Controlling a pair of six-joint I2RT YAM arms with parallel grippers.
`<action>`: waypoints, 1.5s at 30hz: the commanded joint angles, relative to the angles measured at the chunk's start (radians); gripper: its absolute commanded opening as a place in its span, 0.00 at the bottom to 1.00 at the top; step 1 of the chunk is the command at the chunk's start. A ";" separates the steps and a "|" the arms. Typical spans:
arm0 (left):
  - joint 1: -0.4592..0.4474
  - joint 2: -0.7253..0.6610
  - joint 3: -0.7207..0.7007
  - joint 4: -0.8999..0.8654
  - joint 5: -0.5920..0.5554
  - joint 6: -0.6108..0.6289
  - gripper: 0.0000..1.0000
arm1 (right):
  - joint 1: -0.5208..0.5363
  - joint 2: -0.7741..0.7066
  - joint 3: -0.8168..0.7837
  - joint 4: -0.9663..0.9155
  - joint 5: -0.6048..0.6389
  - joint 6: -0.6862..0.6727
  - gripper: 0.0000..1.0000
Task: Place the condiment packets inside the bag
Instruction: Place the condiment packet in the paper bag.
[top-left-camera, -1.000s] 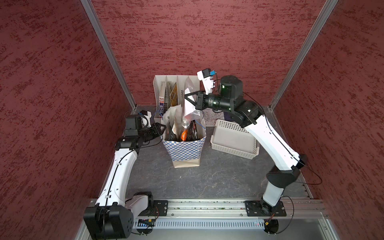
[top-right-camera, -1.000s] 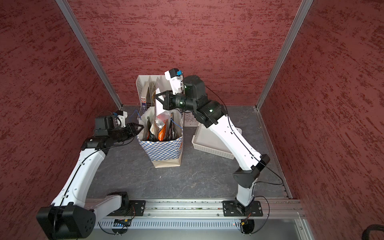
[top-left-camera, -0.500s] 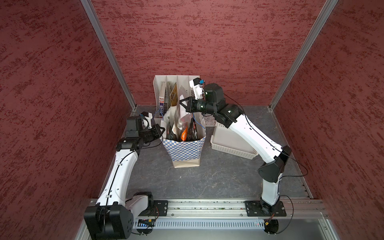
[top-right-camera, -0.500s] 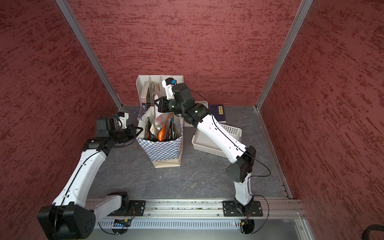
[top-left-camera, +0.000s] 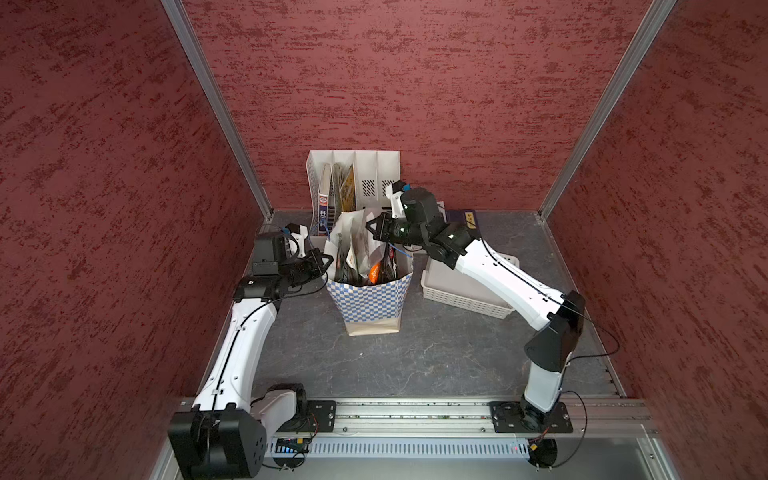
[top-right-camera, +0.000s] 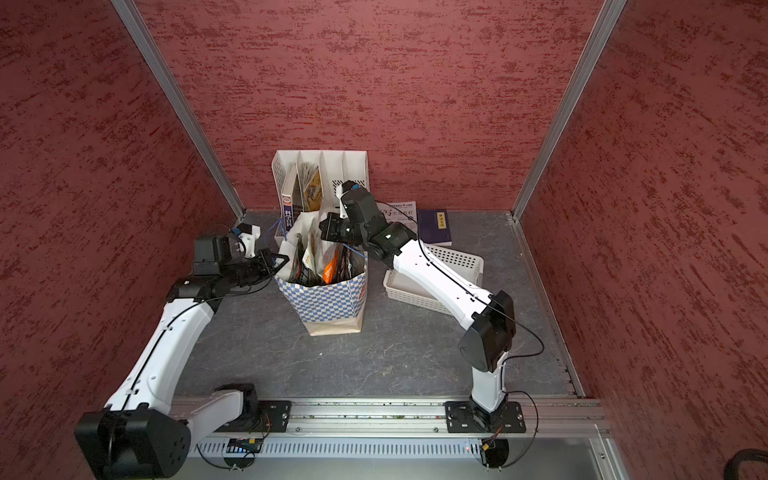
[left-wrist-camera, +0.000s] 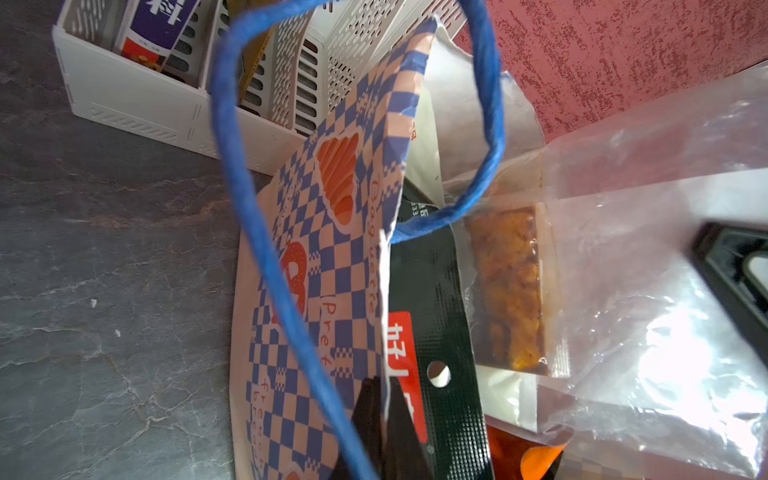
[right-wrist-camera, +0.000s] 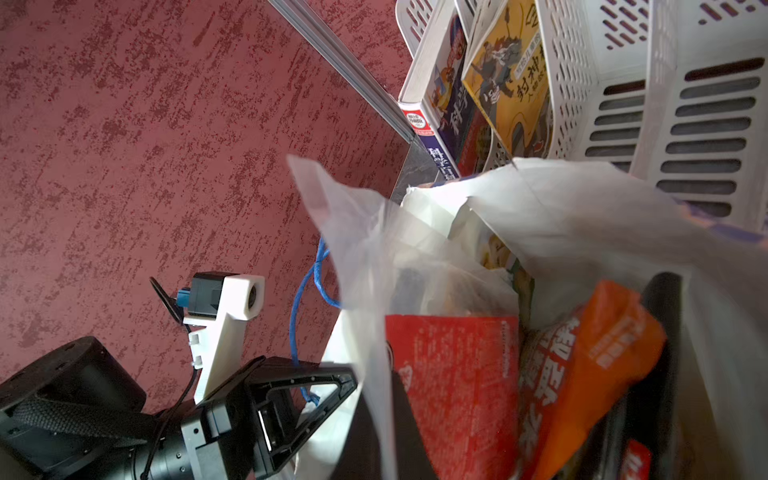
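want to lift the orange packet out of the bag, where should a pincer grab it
Grip the orange packet by its top edge, coming straight down from above. It stands upright in the bag, wedged against a black packet, so only that upper end is exposed.

The left tool (top-left-camera: 322, 262) reaches rightward, slanting down, its jaws pinched together. The right tool (top-left-camera: 372, 231) points toward it from slightly higher, likewise clamped.

A dark, stone-veined tabletop (top-left-camera: 436, 357) bears a checkered paper bag (top-left-camera: 370, 303), upright at centre — a white file holder (top-left-camera: 374, 174) stands behind it, a white basket (top-left-camera: 457, 295) beside it, and two books (top-right-camera: 434, 226) lie flat at its far edge.
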 joint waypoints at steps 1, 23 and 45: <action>-0.014 -0.005 0.014 0.045 0.037 -0.008 0.00 | 0.032 0.004 0.039 0.033 0.071 0.058 0.00; -0.036 0.011 0.026 0.056 0.031 -0.017 0.00 | 0.080 0.145 0.165 -0.128 0.200 -0.020 0.07; -0.069 -0.191 0.029 0.085 -0.313 0.045 0.96 | 0.080 0.070 0.223 -0.153 0.310 -0.370 0.43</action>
